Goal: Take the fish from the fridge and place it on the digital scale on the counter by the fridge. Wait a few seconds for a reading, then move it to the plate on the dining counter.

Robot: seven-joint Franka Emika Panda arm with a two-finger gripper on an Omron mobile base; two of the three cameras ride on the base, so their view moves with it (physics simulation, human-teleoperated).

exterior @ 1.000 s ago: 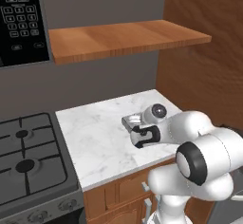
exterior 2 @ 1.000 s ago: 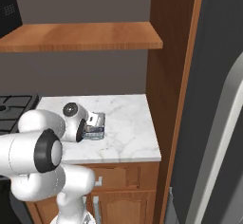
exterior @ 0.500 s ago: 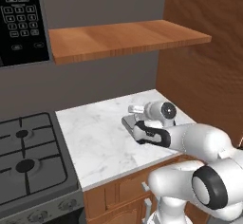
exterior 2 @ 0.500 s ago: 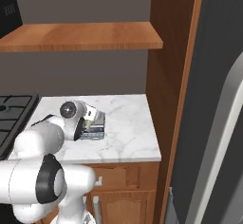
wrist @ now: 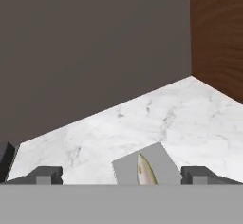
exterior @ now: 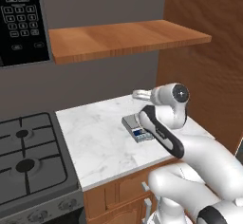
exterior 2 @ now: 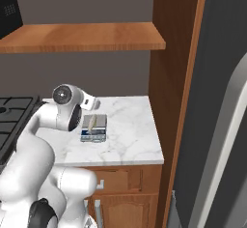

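The slender tan fish (exterior 2: 92, 121) lies lengthwise on the small grey digital scale (exterior 2: 94, 131), which sits on the short marble counter (exterior 2: 130, 125) by the fridge (exterior 2: 223, 53). In the hand view the fish (wrist: 146, 171) and the scale (wrist: 124, 170) are at the bottom, low between my two fingertips (wrist: 45, 175). My gripper (wrist: 121, 176) is open, empty and lifted off the scale, pointing toward the grey back wall. From the left my gripper (exterior: 138, 94) hovers behind the scale (exterior: 134, 124), and my forearm hides the fish. From the right my gripper (exterior 2: 93, 104) hangs just above the scale.
A black gas stove (exterior: 23, 156) adjoins the counter (exterior: 99, 137) on the left, with a microwave (exterior: 19, 19) above it. A wooden shelf (exterior: 123, 38) overhangs the counter. A tall wood panel (exterior: 204, 76) walls off its right end, and the fridge's pale handle (exterior 2: 224, 145) lies beyond.
My hand has risen off the scale and tipped up toward the back wall. The fish stays lying on the scale, free of the fingers.
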